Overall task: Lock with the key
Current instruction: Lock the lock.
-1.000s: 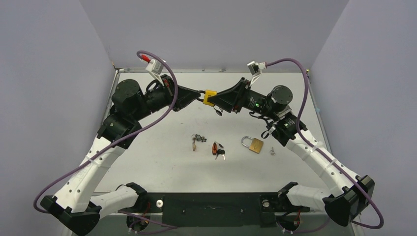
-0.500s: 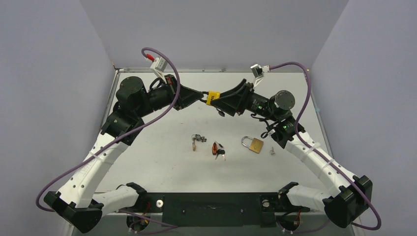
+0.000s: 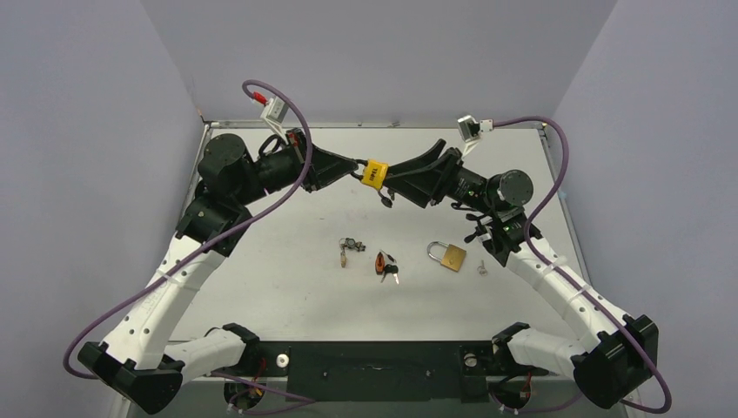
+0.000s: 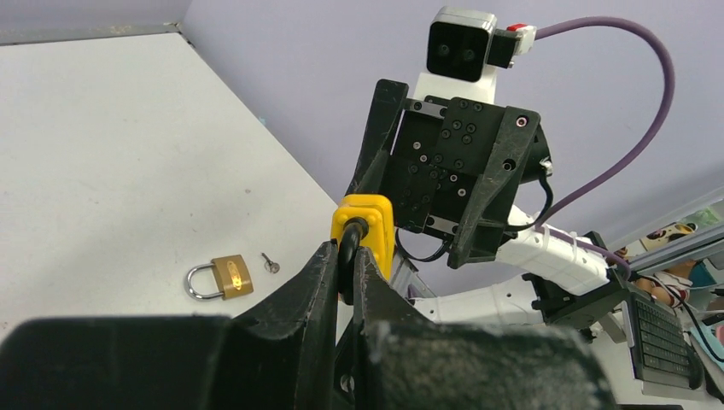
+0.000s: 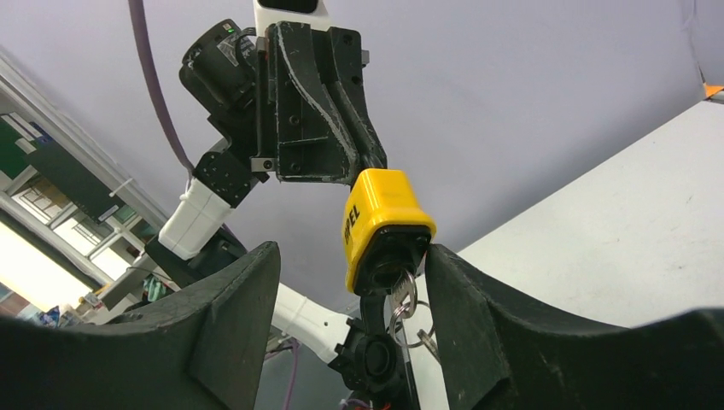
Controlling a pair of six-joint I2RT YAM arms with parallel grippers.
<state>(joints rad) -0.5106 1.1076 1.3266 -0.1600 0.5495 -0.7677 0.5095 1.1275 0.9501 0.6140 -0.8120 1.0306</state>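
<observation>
Showing the yellow padlock (image 3: 375, 172) held clear of the worktop (image 3: 287, 292), at the upper centre of the top view, where the two arms meet. The left gripper (image 3: 357, 168) enters from the left of the frame and is clamped tight on the black shackle (image 4: 348, 248). In the left wrist view its fingers (image 4: 320, 273) pinch the shackle just below the yellow body.

The right gripper (image 3: 392, 178) enters from the right with its jaws standing wide. In the right wrist view the keyhole end of the padlock lies between them. The finger at the left of that frame is clear of the body. The finger at the right reaches the body's edge, but contact cannot be told.

A key (image 5: 401, 286) sits in the keyhole, with a ring (image 5: 408, 323) and a black fob (image 5: 374, 363) hanging beneath it. Neither finger grips it.

Four things lie on the worktop at the centre of the top view, well apart from both grippers. From left to right they are:
- a small silver bundle (image 3: 348, 250), too small to identify
- an orange-and-black key bunch (image 3: 385, 264)
- a brass padlock (image 3: 448, 255) lying flat, its shackle pointing to the left of the frame
- a loose small key (image 3: 481, 268) just beside the brass padlock on the right
</observation>
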